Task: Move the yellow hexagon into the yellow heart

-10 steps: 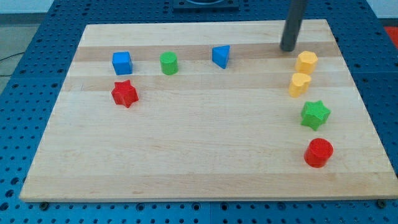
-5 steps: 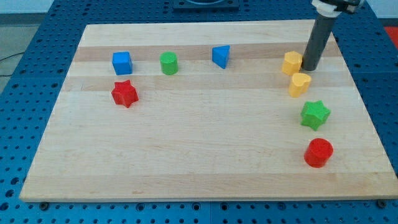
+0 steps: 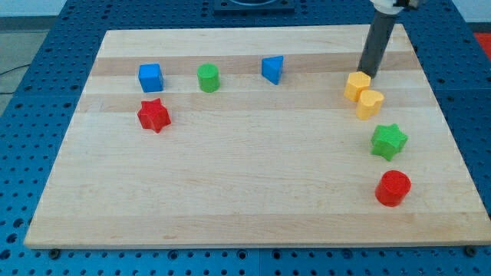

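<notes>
The yellow hexagon (image 3: 356, 86) lies at the view's right, touching the upper left side of the yellow heart (image 3: 370, 103). My tip (image 3: 369, 73) stands just above and to the right of the hexagon, at its top edge. The dark rod rises from there toward the view's top right.
A green star (image 3: 389, 141) and a red cylinder (image 3: 393, 188) lie below the heart. A blue triangle (image 3: 272, 69), a green cylinder (image 3: 208, 77), a blue cube (image 3: 150, 77) and a red star (image 3: 153, 115) lie toward the view's upper left. The board's right edge (image 3: 439, 100) is near.
My tip swung around the hexagon's right side and pushed it left, then moved to its top. The hexagon slid left and down and now touches the heart.
</notes>
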Robot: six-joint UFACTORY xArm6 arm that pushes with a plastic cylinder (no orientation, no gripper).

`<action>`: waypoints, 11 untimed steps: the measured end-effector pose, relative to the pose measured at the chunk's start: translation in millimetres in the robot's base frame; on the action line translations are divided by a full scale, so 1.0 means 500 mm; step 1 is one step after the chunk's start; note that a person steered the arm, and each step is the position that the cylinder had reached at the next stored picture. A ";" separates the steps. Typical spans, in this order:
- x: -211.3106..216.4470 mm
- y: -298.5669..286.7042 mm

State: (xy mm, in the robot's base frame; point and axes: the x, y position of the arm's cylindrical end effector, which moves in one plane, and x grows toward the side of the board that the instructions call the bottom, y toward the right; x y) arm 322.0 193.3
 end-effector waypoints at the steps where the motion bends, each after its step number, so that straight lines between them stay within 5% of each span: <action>1: -0.021 -0.024; 10: 0.126 -0.031; 11: 0.126 -0.172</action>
